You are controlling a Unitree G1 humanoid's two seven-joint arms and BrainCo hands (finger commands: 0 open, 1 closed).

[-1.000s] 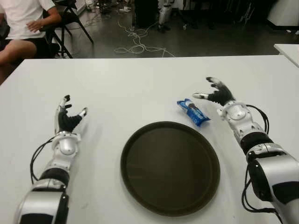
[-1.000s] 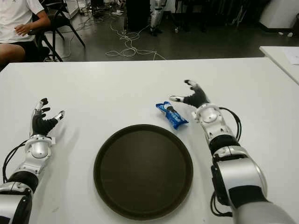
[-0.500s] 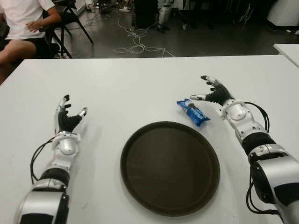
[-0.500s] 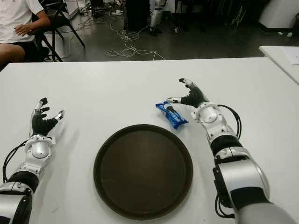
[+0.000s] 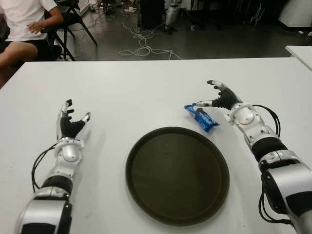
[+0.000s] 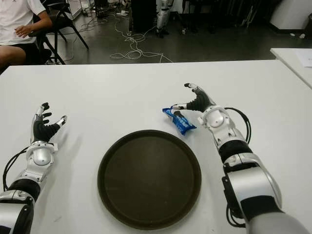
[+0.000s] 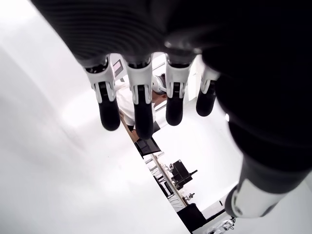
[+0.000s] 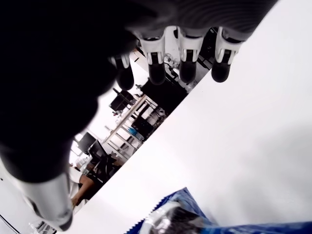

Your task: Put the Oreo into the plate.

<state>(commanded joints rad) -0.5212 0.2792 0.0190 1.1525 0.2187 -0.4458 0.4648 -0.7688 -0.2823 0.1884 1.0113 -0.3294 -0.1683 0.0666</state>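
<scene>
Oreo (image 5: 201, 117) packet, blue, flat on white desk (image 5: 146, 92) just beyond plate's far-right rim | plate (image 5: 177, 174) dark, round, bare | right hand (image 5: 222, 98) just beside packet's far end, fingers spread, thumb at its tip, holding nothing | left hand (image 5: 70, 124) well left of plate, fingers open, holding nothing

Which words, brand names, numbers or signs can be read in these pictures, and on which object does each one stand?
None can be read.
Blue Oreo packet, lying on the white table beside the dark plate and close to the open right hand: it carries print, but too small and blurred to read, also in the right wrist view.
Plate, table, left hand: no text shows.
</scene>
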